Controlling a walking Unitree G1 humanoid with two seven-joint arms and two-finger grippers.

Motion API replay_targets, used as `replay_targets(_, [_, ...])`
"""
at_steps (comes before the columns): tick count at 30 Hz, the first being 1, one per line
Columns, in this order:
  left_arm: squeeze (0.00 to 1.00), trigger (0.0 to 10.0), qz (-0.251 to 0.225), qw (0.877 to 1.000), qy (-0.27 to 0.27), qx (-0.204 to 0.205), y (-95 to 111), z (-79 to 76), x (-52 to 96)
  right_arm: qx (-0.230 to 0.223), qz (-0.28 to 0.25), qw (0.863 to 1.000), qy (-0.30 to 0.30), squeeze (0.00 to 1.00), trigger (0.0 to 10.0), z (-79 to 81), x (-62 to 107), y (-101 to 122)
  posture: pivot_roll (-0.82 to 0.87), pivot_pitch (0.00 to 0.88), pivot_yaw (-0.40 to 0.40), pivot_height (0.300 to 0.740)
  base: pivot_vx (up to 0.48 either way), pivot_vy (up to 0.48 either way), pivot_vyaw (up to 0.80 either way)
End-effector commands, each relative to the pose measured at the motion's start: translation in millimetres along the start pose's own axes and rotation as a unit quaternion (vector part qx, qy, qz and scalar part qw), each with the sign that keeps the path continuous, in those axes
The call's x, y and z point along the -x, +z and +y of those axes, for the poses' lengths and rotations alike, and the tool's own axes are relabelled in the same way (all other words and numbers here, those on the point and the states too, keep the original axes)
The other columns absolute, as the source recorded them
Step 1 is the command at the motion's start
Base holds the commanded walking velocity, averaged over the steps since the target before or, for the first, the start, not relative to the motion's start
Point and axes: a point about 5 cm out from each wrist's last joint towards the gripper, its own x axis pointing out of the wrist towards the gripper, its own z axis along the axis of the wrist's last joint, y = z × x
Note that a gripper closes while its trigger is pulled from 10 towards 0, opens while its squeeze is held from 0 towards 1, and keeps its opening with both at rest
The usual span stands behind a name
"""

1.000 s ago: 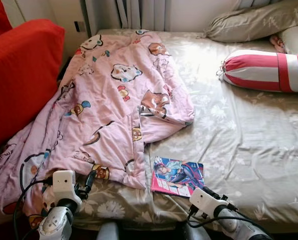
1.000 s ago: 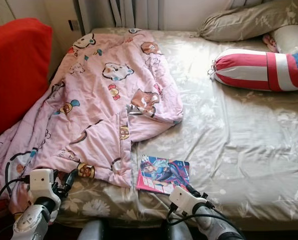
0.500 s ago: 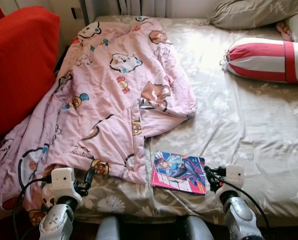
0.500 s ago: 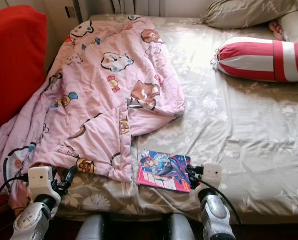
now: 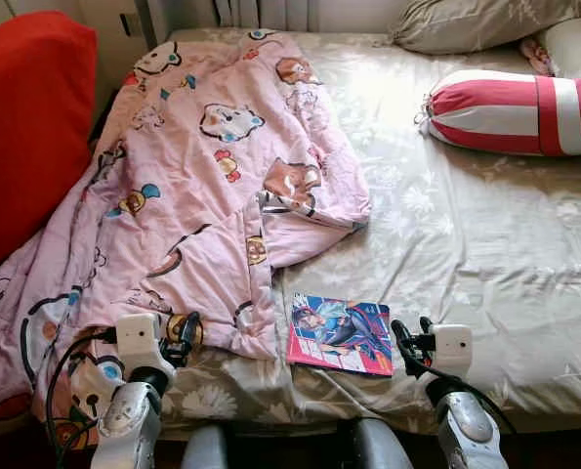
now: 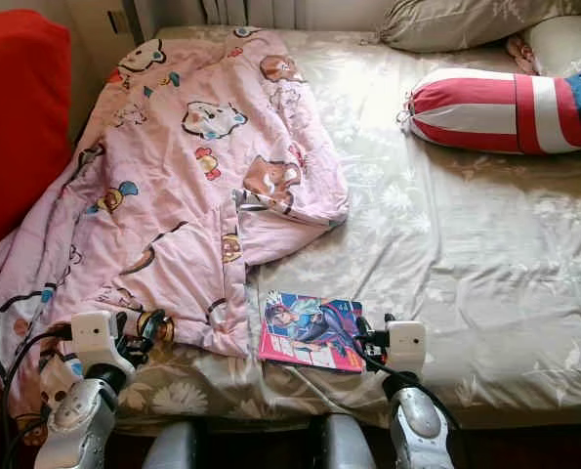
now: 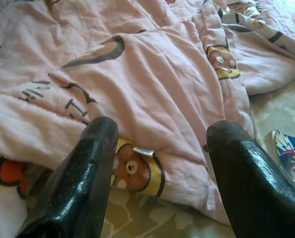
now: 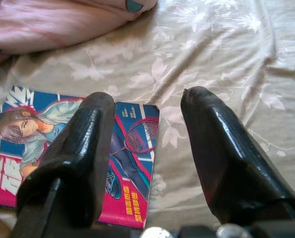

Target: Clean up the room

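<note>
Since a second ago my right gripper has swung round to the comic book's right end at the bed's front edge, jaws apart; my left gripper waits, also apart, at the pink blanket's near hem. By my reckoning nothing is tidied yet: blanket rumpled along the left edge, book unlifted, striped bolster toward the far right corner.

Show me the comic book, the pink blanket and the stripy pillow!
comic book [image 5: 339, 335], left eye view, middle of its cover
pink blanket [image 5: 183, 186], left eye view, its middle
stripy pillow [image 6: 485, 109], right eye view, its red and white side
</note>
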Motion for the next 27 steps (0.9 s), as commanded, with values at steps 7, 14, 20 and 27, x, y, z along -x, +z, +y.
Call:
replay_targets(7, [0.0, 10.0, 0.016, 1.0, 0.018, -0.006, -8.3, 11.5, 7.2, 0.006, 0.05, 0.999, 0.0, 0.0, 10.0, 0.4, 2.4, -14.3, 0.12, 0.176, -0.059, 0.616, 0.0, 0.0, 0.0])
replay_targets(14, [0.0, 10.0, 0.019, 1.0, 0.017, -0.008, -10.3, 12.3, 9.9, 0.059, 0.099, 0.992, 0.055, 0.0, 10.0, 14.2, 2.2, -24.6, 0.13, 0.178, -0.06, 0.601, 0.0, 0.0, 0.0])
replay_targets(20, [0.0, 10.0, 0.016, 1.0, 0.018, -0.008, -8.7, 12.4, 8.2, 0.086, 0.109, 0.988, 0.069, 0.0, 10.0, 17.7, -2.3, -23.2, 0.14, 0.181, -0.063, 0.596, 0.0, 0.0, 0.0])
replay_targets(27, [0.0, 10.0, 0.017, 1.0, 0.021, -0.009, -8.7, 14.7, 11.0, 0.249, 0.14, 0.952, 0.111, 0.0, 10.0, 24.8, -13.2, -18.8, 0.16, 0.183, -0.064, 0.596, 0.0, 0.0, 0.0])
